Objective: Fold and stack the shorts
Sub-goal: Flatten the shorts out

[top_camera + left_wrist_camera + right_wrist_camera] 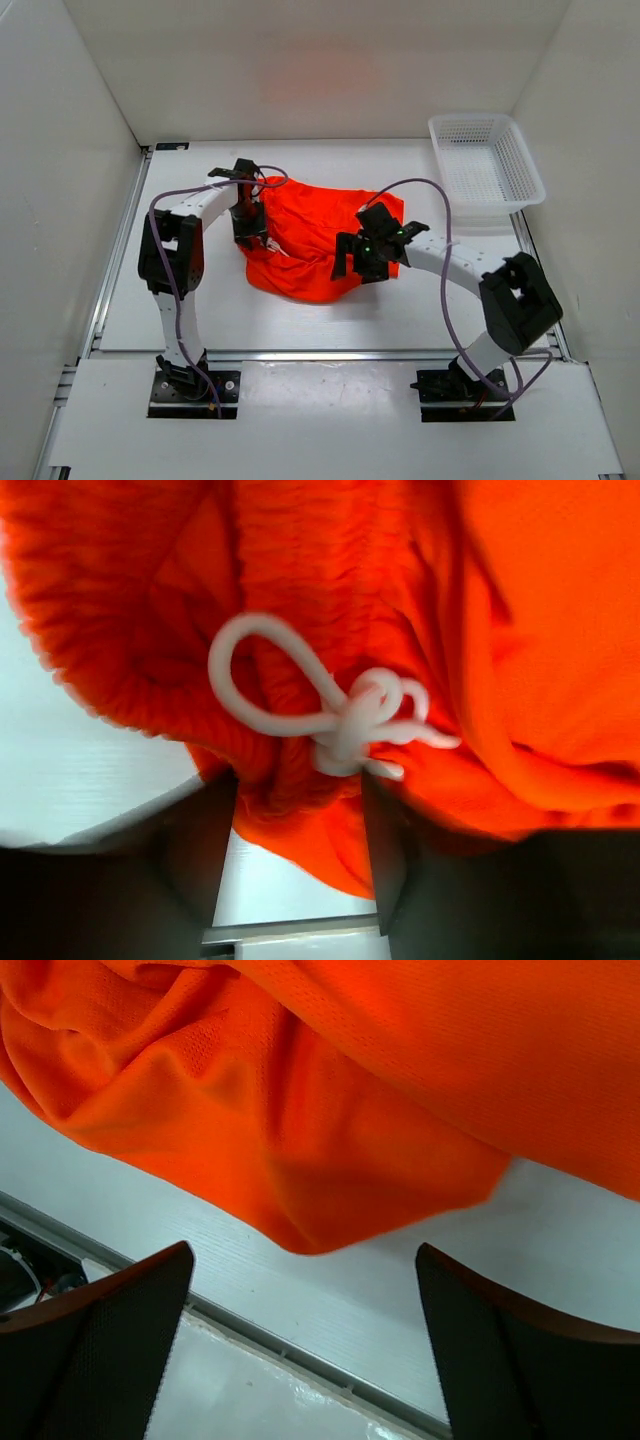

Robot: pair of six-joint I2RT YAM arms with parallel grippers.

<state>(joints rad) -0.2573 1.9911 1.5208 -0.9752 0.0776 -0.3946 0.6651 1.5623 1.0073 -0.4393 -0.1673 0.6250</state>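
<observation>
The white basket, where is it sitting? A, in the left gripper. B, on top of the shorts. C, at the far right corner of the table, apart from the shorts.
C: the top view shows the white basket at the table's far right corner, with bare table between it and the orange shorts.

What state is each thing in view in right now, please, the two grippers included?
shorts: bunched in a loose heap on the table, not folded
drawstring: knotted, one loop sticking out
basket: upright at the far right, nothing in it
left gripper: open, waistband fabric lying between its fingers
right gripper: wide open, holding nothing, just short of the cloth's edge
</observation>
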